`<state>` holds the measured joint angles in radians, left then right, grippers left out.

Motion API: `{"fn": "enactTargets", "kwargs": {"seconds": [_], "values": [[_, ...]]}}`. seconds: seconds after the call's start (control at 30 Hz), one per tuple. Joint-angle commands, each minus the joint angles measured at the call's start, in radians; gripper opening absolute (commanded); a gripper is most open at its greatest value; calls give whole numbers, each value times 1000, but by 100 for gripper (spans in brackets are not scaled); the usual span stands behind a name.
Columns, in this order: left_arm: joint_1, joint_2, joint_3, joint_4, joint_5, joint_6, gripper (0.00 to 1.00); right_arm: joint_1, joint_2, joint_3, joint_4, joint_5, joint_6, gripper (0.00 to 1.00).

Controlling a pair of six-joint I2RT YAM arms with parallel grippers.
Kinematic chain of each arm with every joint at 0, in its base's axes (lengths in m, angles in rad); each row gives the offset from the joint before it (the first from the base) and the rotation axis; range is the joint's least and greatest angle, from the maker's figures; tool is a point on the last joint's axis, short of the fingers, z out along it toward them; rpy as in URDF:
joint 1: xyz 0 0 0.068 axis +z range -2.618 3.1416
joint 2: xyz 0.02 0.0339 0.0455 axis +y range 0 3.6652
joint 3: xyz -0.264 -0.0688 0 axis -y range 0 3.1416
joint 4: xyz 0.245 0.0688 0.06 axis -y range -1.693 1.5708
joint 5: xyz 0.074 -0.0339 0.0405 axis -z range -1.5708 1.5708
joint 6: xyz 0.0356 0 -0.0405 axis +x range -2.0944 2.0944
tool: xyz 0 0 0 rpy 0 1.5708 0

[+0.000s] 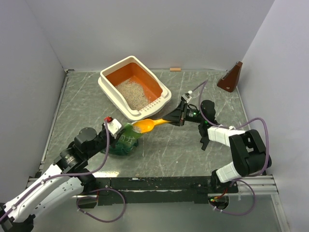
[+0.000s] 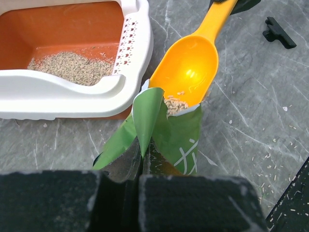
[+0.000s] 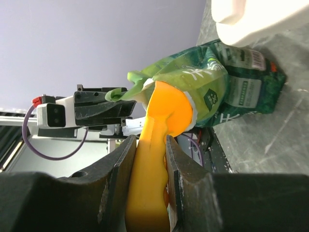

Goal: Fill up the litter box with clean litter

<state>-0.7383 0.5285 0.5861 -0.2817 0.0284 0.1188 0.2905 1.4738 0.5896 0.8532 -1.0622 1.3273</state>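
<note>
The litter box sits at the back centre, cream rim and orange walls, with a heap of clean litter on its floor. The left wrist view shows the litter box rim and the clean litter from close by. A crinkled green bag stands in front of the box. My left gripper is shut on the bag's top edge. My right gripper is shut on the handle of the orange scoop. The scoop's bowl is tipped into the bag's mouth, a few granules at its lip.
A brown wedge-shaped object stands at the back right. A small wooden block lies by the back wall. A black clip lies on the table beyond the scoop. Loose granules are scattered on the grey tabletop.
</note>
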Motion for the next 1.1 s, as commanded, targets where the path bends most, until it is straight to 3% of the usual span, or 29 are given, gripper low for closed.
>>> {"fn": "enactTargets", "kwargs": {"seconds": [0.0,0.3,0.53,0.8,1.07], "values": [[-24,10,-22,91,27,-8,1,-71,-43,-54,118,-16,9,0],[-35,-5,-57,142,-25,-30,1,-171,-84,-114,156,-77,15,0],[-33,-38,-72,159,-221,-54,1,-195,-118,-113,169,-90,56,0],[-35,-61,-77,148,-375,-65,1,-200,-152,-33,41,-41,50,0],[-33,-96,-85,138,-366,-87,1,-191,-132,140,-173,146,12,0]]}}
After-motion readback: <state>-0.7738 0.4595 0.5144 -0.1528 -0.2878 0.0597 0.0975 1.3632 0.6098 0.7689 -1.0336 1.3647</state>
